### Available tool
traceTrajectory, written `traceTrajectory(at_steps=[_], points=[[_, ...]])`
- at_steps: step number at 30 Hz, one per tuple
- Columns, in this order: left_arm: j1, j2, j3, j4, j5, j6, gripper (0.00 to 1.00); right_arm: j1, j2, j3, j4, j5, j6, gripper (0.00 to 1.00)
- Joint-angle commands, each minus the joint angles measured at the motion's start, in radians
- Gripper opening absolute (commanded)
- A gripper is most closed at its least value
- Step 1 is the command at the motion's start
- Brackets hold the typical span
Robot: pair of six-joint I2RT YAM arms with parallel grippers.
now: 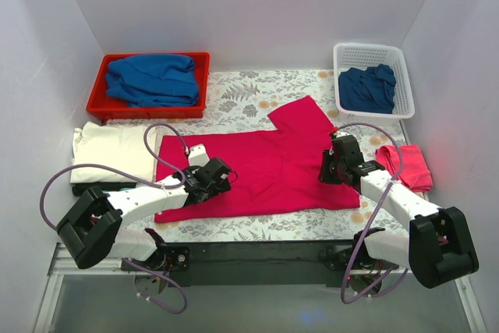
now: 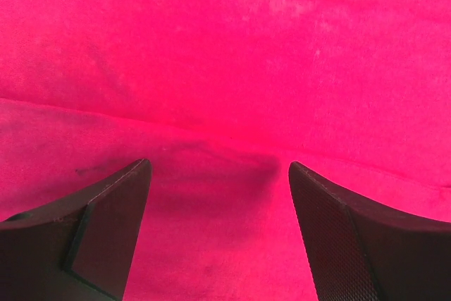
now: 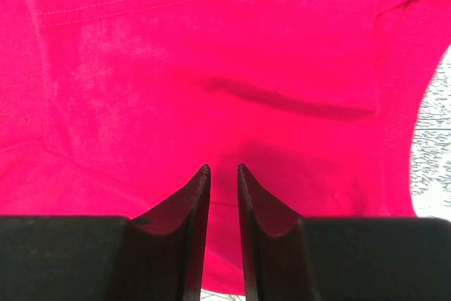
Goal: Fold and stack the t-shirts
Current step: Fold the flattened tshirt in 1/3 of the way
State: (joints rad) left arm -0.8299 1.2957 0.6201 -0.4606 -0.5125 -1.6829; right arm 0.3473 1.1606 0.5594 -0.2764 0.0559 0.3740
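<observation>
The crimson-pink t-shirt (image 1: 273,165) lies spread flat mid-table, one sleeve pointing to the back. My left gripper (image 1: 221,175) is open and low over the shirt's left part; in the left wrist view its fingers (image 2: 120,209) stand wide apart (image 2: 219,163) over plain crimson cloth (image 2: 225,68). My right gripper (image 1: 333,164) is at the shirt's right edge. In the right wrist view its jaws (image 3: 221,167) are almost closed, with crimson cloth (image 3: 211,68) in the narrow gap. A cream shirt (image 1: 109,150) lies folded at the left and a pink one (image 1: 407,165) at the right.
A red tray (image 1: 97,104) at the back left holds a blue shirt (image 1: 152,79). A white basket (image 1: 406,87) at the back right holds another blue shirt (image 1: 366,89). The table has a leaf-patterned cover (image 1: 242,99). White walls close in three sides.
</observation>
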Motion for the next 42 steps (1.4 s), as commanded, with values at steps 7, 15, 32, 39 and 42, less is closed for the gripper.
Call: traceTrajectory(at_steps=[7, 15, 32, 39, 42], points=[[0.005, -0.097, -0.08, -0.003, 0.065, -0.02, 0.78, 0.038, 0.027, -0.091, 0.042, 0.004, 0.034, 0.28], [0.005, -0.151, -0.172, -0.03, 0.152, -0.092, 0.78, 0.039, 0.135, -0.049, -0.13, 0.038, 0.111, 0.26], [-0.051, -0.231, -0.264, -0.17, 0.17, -0.324, 0.78, 0.097, 0.004, -0.089, -0.354, 0.139, 0.336, 0.26], [-0.106, -0.236, -0.166, -0.236, 0.079, -0.331, 0.79, 0.189, -0.053, -0.001, -0.493, 0.265, 0.443, 0.27], [-0.112, -0.263, -0.065, -0.297, -0.012, -0.301, 0.8, 0.203, -0.123, 0.059, -0.511, 0.308, 0.464, 0.26]])
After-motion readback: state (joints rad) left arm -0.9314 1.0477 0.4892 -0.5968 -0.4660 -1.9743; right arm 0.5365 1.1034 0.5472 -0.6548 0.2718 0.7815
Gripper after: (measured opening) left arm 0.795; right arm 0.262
